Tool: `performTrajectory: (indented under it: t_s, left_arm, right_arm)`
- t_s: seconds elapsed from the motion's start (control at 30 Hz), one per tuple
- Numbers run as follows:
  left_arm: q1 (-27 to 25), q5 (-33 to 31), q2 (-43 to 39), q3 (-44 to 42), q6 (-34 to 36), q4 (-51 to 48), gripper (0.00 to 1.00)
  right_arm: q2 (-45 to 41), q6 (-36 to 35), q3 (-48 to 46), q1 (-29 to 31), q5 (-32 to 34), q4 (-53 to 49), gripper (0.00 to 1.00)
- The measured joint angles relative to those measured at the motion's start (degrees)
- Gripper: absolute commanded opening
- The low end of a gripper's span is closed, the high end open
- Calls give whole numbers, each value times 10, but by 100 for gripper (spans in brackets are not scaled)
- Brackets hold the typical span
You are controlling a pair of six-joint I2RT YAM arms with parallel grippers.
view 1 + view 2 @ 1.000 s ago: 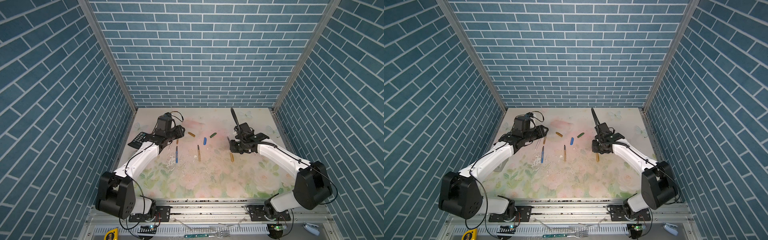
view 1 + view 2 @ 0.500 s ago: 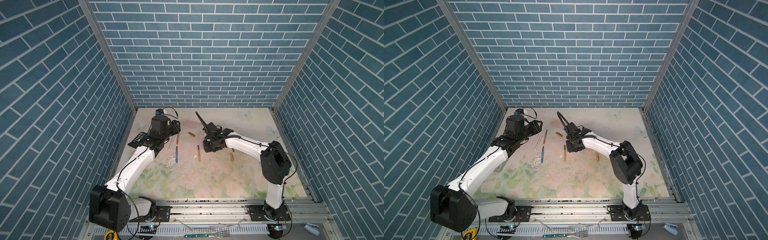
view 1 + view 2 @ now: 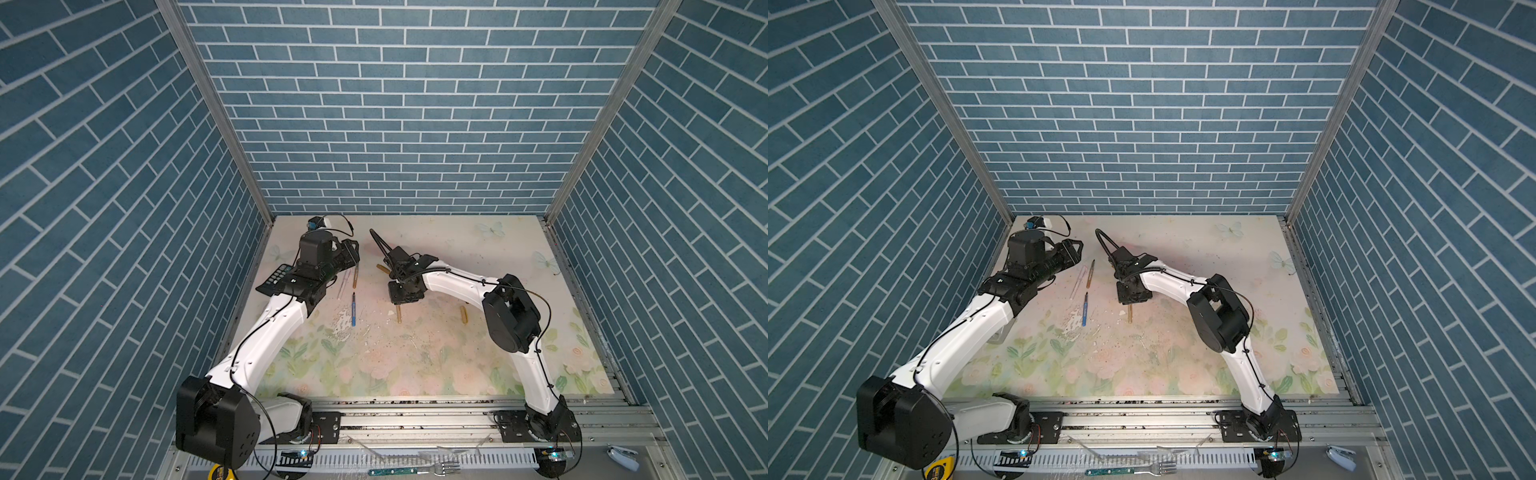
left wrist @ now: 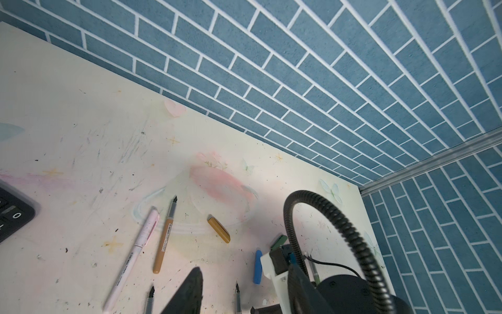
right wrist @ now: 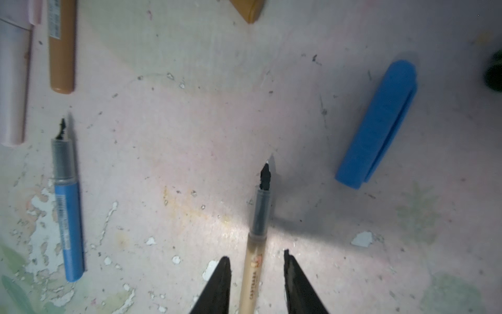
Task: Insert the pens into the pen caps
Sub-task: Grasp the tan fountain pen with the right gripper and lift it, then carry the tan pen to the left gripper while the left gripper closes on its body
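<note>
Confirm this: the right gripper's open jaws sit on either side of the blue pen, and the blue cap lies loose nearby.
Wrong pen. The right gripper has its open jaws on either side of the tan pen, not the blue one; the blue pen lies off to one side, outside the jaws. The right wrist view shows this. The blue cap does lie loose nearby.

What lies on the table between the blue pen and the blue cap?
A tan pen, tip uncapped, with the right claw open astride its barrel; the right wrist view shows it.
</note>
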Motion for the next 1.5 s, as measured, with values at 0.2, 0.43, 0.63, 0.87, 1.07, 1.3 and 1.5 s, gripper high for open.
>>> performTrajectory:
  t_s: [0.2,0.43,0.63,0.87,1.07,1.3,1.5]
  left_arm:
    - [9,11,-1,-5,-9,3,52]
    - [20,24,-1,-6,-12,13,52]
    - [21,49,-1,-15,-13,35,49]
    - [21,116,2,-43,-16,115,47]
    - [8,192,35,-43,-17,190,47]
    - [-56,316,95,-43,-18,271,48]
    - [-125,380,112,-42,4,298,50]
  right_arm:
    - [23,5,16,0,-6,-2,25]
    - [24,18,13,0,0,0,9]
    - [-7,20,-39,1,10,40,6]
    - [-128,24,-167,0,20,116,4]
    - [-303,36,-293,-6,37,233,4]
    - [-445,47,-371,-30,54,317,2]
    - [-512,50,-396,-39,61,348,2]
